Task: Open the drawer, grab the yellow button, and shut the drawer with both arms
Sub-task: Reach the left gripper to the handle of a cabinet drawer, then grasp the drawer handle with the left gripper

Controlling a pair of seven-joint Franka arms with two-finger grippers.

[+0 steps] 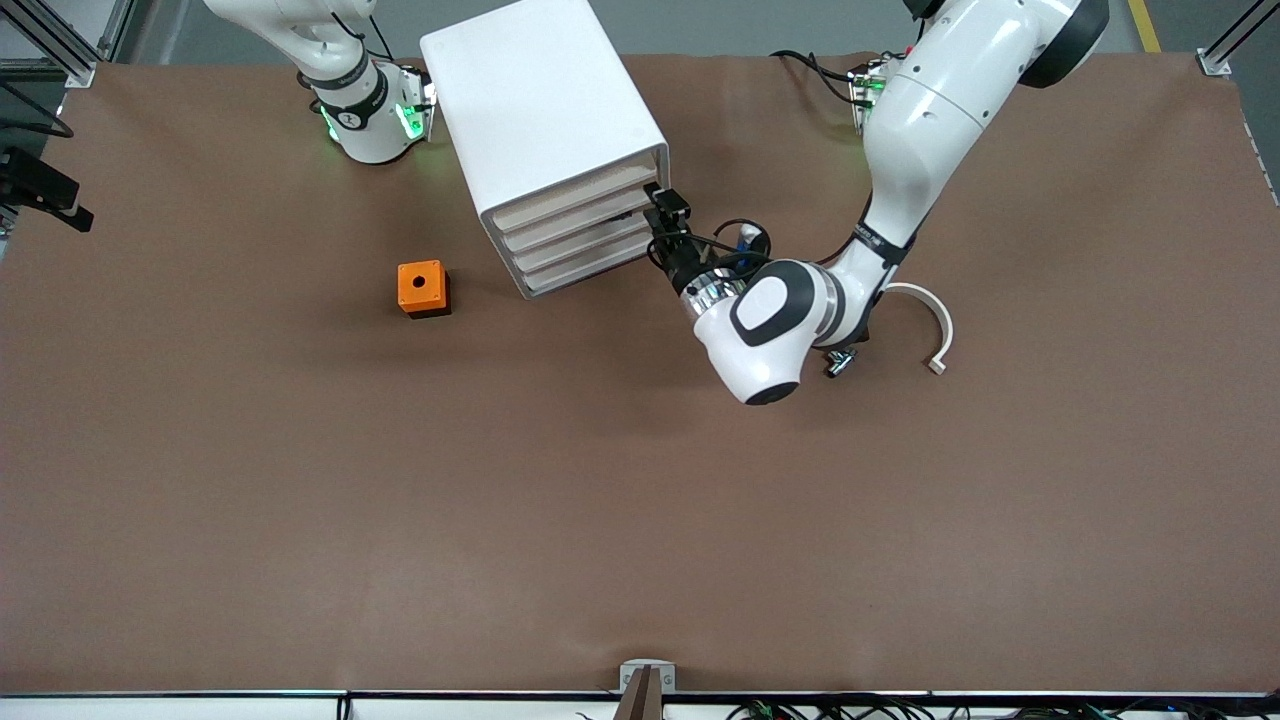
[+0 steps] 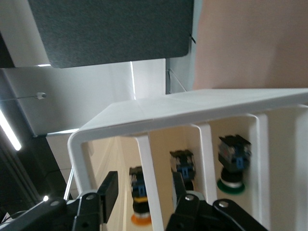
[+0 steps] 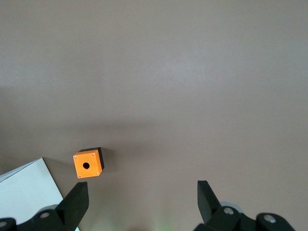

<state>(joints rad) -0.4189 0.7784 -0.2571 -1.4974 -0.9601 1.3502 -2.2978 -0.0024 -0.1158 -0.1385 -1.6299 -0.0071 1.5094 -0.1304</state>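
The left claw (image 1: pixel 657 207) sits at the front of the white cabinet (image 1: pixel 545 110), level with the top drawer (image 1: pixel 575 195), which is not yet pulled out. In the left wrist view its two black fingers (image 2: pixel 109 188) stand on either side of a white upright rib of the drawer front (image 2: pixel 149 185), with a gap showing on both sides, so the claw is part-way closed and not yet pinching the rib. Through the slots of that front several push buttons show inside the cabinet; the orange-capped button (image 2: pixel 140 219) lies just past the rib, with a green-capped button (image 2: pixel 231 183) farther along. The right claw (image 3: pixel 143 199) waits wide open, holding nothing, high over the tabletop (image 1: pixel 640 500) above the orange cube (image 1: pixel 423 288) with a hole. The risk from here is a poor hold: if the fingers close off-centre or only on the rib's edge, a pull could slip off, or drag the whole light cabinet across the tabletop instead of sliding the drawer, since nothing braces it.
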